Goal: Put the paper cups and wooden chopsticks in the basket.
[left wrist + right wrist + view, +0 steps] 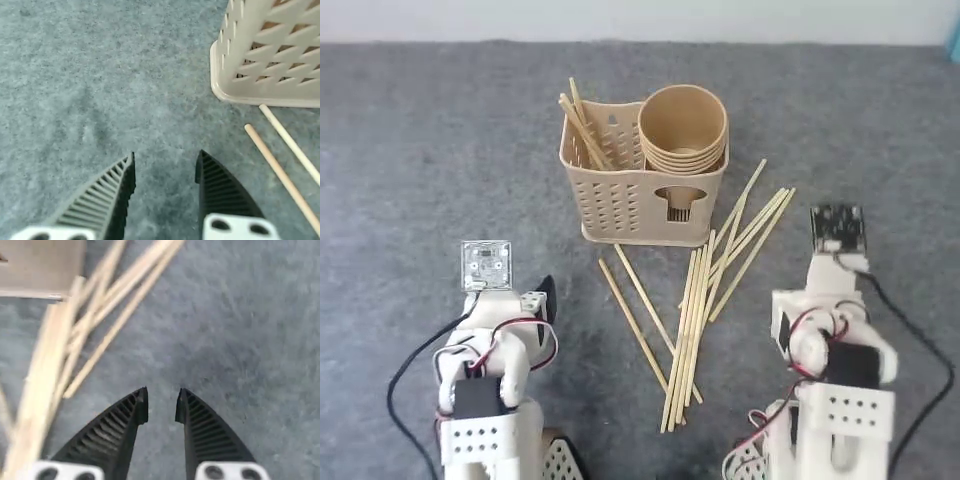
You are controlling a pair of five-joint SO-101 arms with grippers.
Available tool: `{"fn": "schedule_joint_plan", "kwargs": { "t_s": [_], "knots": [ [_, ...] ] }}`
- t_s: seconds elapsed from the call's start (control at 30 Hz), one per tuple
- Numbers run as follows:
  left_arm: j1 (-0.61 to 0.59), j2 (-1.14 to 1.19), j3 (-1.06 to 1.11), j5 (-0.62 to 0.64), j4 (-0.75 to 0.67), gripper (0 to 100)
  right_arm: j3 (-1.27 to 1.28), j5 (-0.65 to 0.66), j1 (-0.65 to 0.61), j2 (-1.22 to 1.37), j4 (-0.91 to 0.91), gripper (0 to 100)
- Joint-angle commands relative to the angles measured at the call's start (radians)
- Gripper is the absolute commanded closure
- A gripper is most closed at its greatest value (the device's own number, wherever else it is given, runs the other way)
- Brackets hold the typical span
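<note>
Bright, even, diffuse light covers the grey table (420, 130); the basket (620, 205) and loose chopsticks (688, 320) cast only faint, soft shadows close against them.

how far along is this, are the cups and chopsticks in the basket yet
Partly done. The stacked paper cups sit in the basket, with a few chopsticks leaning beside them. Nothing is in hand: the left gripper and right gripper are open and empty above the grey mat. Left to do: the loose chopsticks scattered on the mat in front of the basket.
</note>
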Motion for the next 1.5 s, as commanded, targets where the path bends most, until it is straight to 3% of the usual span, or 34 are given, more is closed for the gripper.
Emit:
{"fn": "schedule_joint_plan", "kwargs": {
  "t_s": [0.0,0.13,0.3,0.6,0.93,1.27,1.37,1.47],
  "knots": [
    [0.003,-0.002,-0.056,0.011,0.018,81,0.209,0.021,0.016,-0.099,-0.196,89.8],
    [0.003,-0.002,-0.058,0.011,0.02,81,0.347,0.012,0.007,-0.188,-0.317,89.8],
    [0.009,0.075,-0.091,0.011,0.012,81,0.356,0.011,-0.001,-0.303,-0.189,89.8],
    [0.124,0.611,-0.417,0.098,-0.003,76,0.454,0.012,-0.058,-0.55,-0.096,89.8],
    [0.296,1.186,-0.763,0.304,-0.006,76,0.454,0.015,-0.056,-0.55,-0.073,89.8],
    [0.316,1.735,-1.013,0.485,-0.008,76,0.454,0.018,-0.056,-0.55,-0.071,89.8],
    [0.321,1.823,-1.069,0.486,0.023,77,0.454,0.02,-0.056,-0.55,-0.071,89.8],
    [0.324,1.827,-1.079,0.482,0.043,84,0.454,0.02,-0.054,-0.55,-0.074,89.8]
  ]
}}
